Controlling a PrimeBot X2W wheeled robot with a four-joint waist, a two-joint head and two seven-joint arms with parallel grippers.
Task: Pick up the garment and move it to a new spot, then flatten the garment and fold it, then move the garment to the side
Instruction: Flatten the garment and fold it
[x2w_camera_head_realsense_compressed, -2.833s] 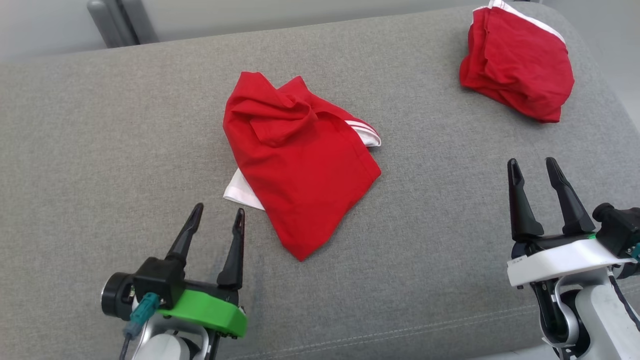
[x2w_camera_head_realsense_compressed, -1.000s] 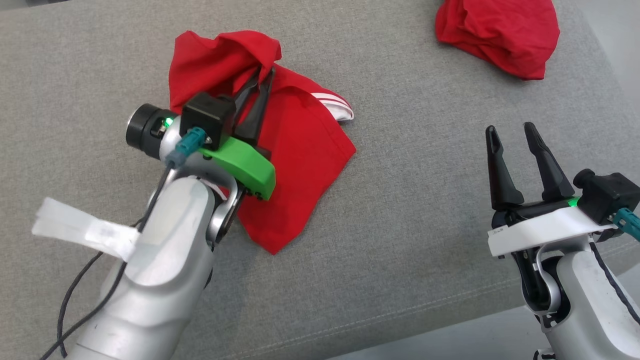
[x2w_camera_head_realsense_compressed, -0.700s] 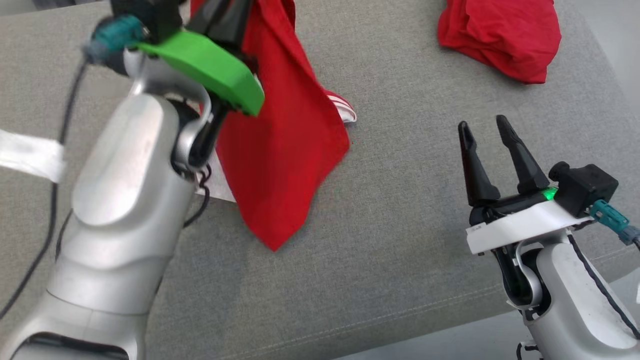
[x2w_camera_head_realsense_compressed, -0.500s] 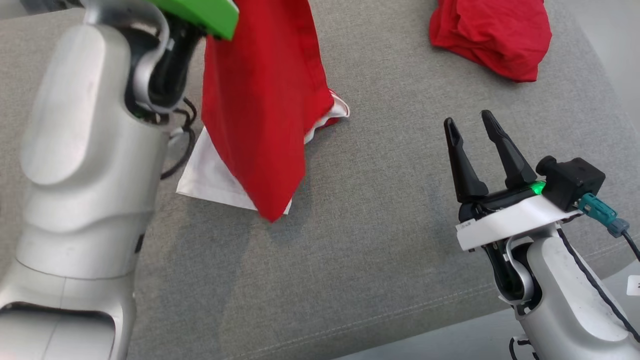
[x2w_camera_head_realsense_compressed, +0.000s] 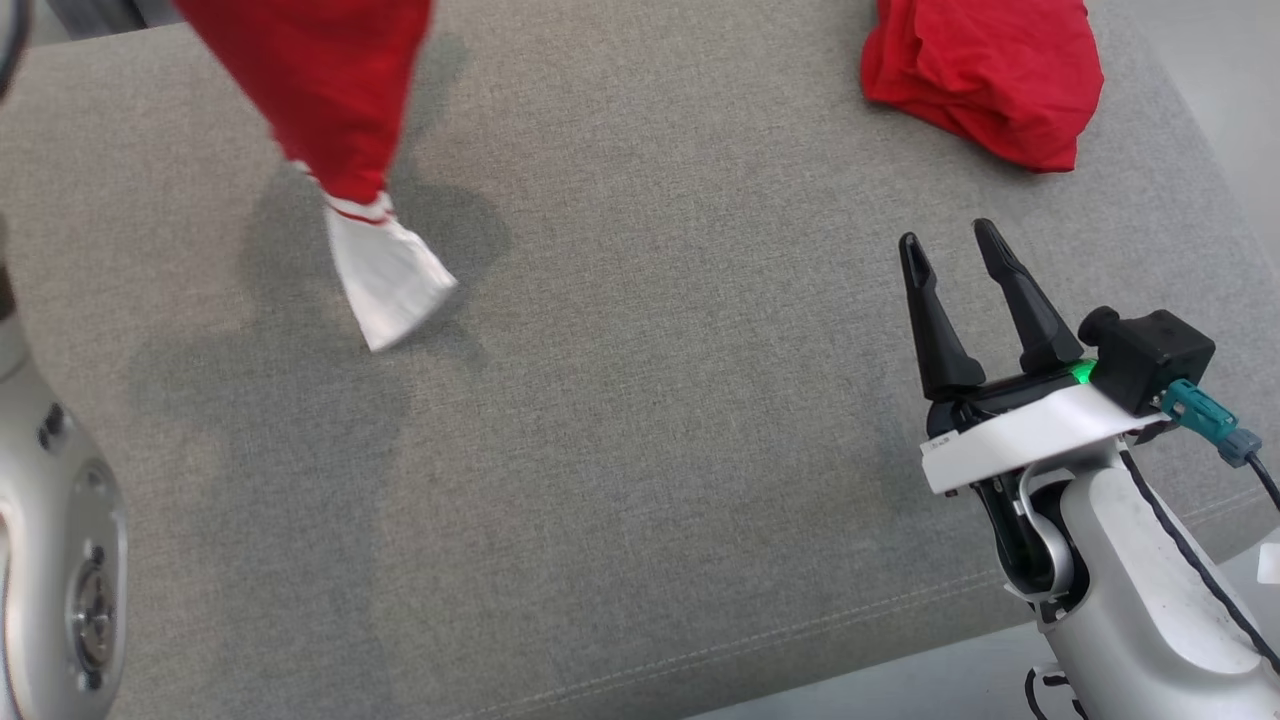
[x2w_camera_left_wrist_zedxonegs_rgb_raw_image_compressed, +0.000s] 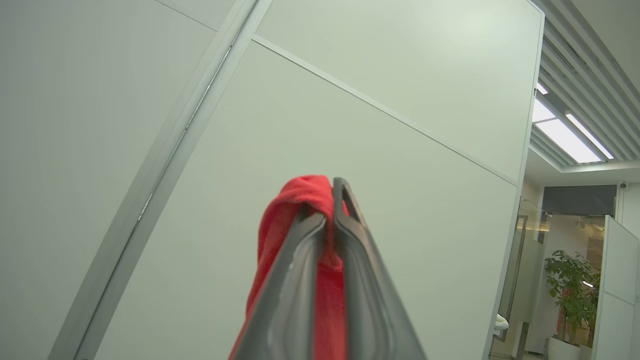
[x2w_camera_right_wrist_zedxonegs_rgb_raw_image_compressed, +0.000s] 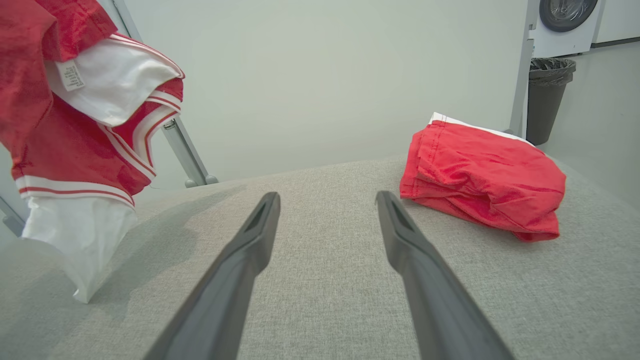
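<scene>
Red cloth hangs from the left pincer, which is closed tightly on a fold of the garment. The garment is lifted in the air, well to the left of the folded red pile. Its white lower end is very near the grey surface, and I cannot tell if the tip touches it. The right pincer is wide open and holds nothing, and it waits nearer to the robot than the folded red pile.

I judge that the first step is in hand: the garment is picked up but not yet put down at a new spot. The next move asks to lower it on a free part of the surface, away from the folded red pile, and to let it fall spread, not bunched. After this, both pincers must pull the edges flat.

The surface is padded and covered with grey woven fabric, with a seam along the near edge. Behind the folded red pile is a pale wall, and to the right of it stand a dark bin and a washing machine. The left wrist view shows ceiling lights and a plant.
</scene>
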